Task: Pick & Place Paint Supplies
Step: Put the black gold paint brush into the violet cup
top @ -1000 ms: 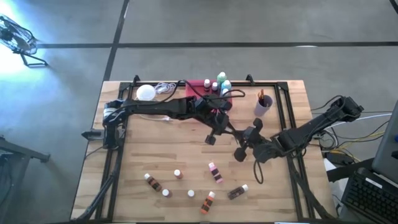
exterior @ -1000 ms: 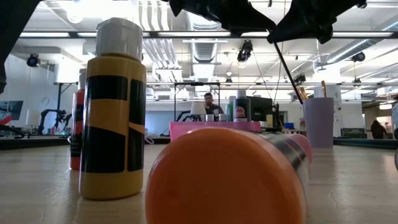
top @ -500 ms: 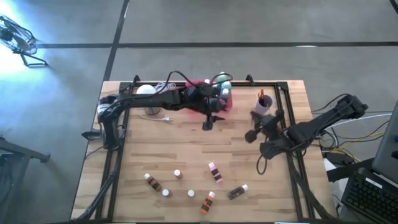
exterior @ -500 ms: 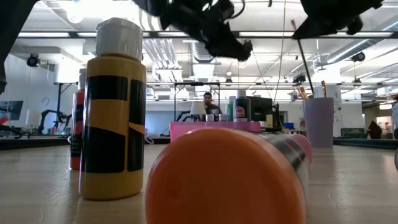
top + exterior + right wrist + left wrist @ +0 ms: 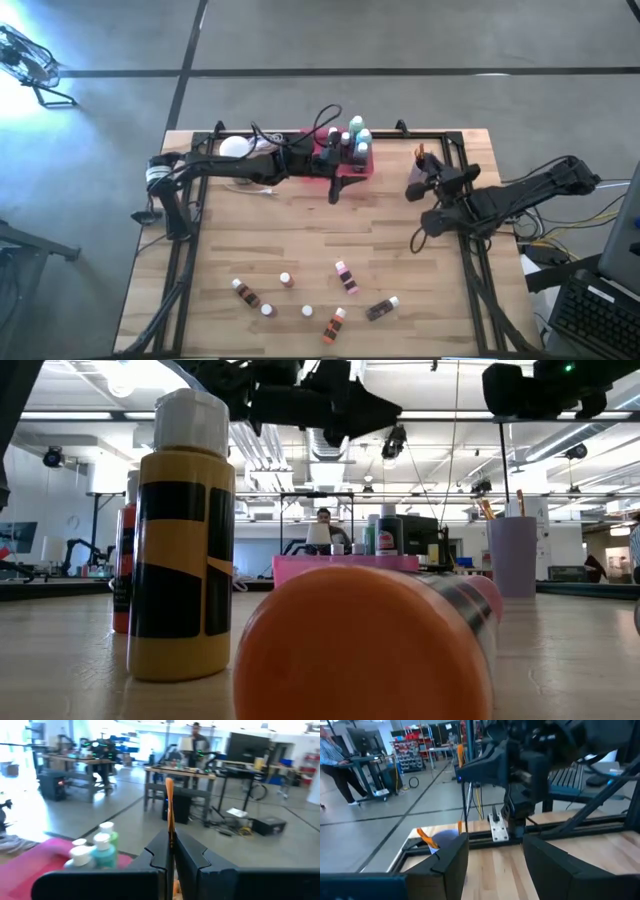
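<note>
A: Paintbrush (image 5: 170, 805) position?
B: Clamped upright in the right gripper (image 5: 419, 187), beside the lavender cup (image 5: 512, 555).
A: Left gripper (image 5: 336, 188)?
B: Fingers parted, empty, over the pink tray (image 5: 360, 170) holding bottles (image 5: 357, 132).

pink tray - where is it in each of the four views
High view: pink tray at the table's far edge, centre, under the left gripper.
Low view: pink band mid-frame, behind the lying orange bottle.
Left wrist view: not in it.
Right wrist view: lower left.
Shared landmark: the white-capped bottles standing in it.
</note>
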Controlling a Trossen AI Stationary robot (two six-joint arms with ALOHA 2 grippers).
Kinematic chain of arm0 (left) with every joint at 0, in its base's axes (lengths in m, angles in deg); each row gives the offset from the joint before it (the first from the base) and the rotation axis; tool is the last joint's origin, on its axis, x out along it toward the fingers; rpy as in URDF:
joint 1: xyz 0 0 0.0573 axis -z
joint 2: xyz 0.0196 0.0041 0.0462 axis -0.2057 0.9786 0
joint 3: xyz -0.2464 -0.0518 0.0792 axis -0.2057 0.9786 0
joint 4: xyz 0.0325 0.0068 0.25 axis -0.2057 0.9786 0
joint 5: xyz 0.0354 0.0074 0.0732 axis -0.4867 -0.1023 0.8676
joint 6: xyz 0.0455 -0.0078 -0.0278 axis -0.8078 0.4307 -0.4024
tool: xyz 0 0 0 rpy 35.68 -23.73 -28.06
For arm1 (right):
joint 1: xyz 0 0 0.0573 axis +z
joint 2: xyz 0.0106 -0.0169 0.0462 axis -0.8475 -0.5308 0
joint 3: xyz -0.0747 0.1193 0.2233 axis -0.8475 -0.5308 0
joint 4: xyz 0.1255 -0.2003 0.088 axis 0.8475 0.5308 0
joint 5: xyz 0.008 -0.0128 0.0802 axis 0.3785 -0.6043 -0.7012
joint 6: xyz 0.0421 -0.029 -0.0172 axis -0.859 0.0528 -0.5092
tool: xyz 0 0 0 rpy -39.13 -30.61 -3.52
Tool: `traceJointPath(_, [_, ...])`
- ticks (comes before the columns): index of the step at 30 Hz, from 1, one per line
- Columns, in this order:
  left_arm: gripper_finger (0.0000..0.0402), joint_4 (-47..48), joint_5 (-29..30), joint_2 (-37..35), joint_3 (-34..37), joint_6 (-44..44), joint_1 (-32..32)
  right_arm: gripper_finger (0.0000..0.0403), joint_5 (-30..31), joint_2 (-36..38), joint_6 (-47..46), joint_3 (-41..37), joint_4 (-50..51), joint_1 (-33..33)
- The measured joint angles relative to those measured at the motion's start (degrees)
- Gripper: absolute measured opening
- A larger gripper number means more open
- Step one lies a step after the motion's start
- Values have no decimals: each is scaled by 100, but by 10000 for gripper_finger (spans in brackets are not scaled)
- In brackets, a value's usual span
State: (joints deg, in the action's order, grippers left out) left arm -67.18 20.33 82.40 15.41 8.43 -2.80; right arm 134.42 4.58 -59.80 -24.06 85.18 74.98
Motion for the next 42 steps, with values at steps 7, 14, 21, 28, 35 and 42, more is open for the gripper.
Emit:
traceJointPath(7, [193,96,5,-29,0,159,0,11,13,360,102,-105,0,-495])
traceJointPath(14, [193,94,5,-29,0,162,2,12,2,294,-104,-478,-54,-827])
traceJointPath(21, [193,139,9,-29,0,162,2,12,0,161,-221,-822,-405,-1128])
traceJointPath(28, [194,140,11,-29,0,160,2,12,0,169,-245,-1214,-827,-1161])
traceJointPath(35, [193,137,11,-29,0,160,2,13,0,169,-246,-1506,-1135,-1189])
traceJointPath(42, [194,137,11,-29,0,158,2,13,-1,168,-245,-1684,-1288,-1310])
